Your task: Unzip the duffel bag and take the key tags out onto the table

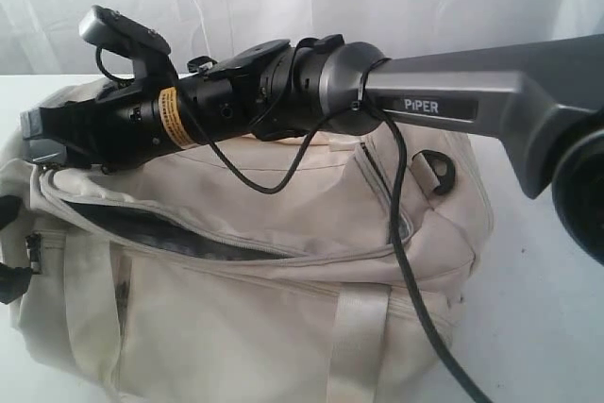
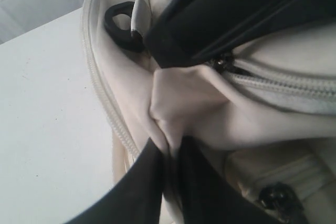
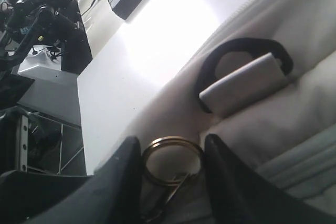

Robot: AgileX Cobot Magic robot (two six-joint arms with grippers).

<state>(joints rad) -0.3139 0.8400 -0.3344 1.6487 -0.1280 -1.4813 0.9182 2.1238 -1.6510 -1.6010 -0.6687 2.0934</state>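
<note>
The cream duffel bag (image 1: 283, 318) lies on the white table (image 1: 543, 327), with a slit in its top showing dark lining (image 1: 160, 233). My right arm reaches across it, and my right gripper (image 1: 38, 139) is at the bag's left end. In the right wrist view that gripper (image 3: 170, 148) has its jaws closed in on both sides of a metal ring (image 3: 172, 162) lying on the bag (image 3: 294, 35). My left gripper (image 2: 170, 148) is shut on a fold of the bag's fabric (image 2: 184, 98), just below the end of the open zipper (image 2: 283, 82). The key tags are hidden.
A black D-ring (image 3: 244, 56) on webbing sits just past the metal ring, and shows as a black D-ring (image 2: 122, 24) in the left wrist view. The right arm's cable (image 1: 406, 233) hangs over the bag. Black equipment (image 3: 37, 19) stands beyond the table edge.
</note>
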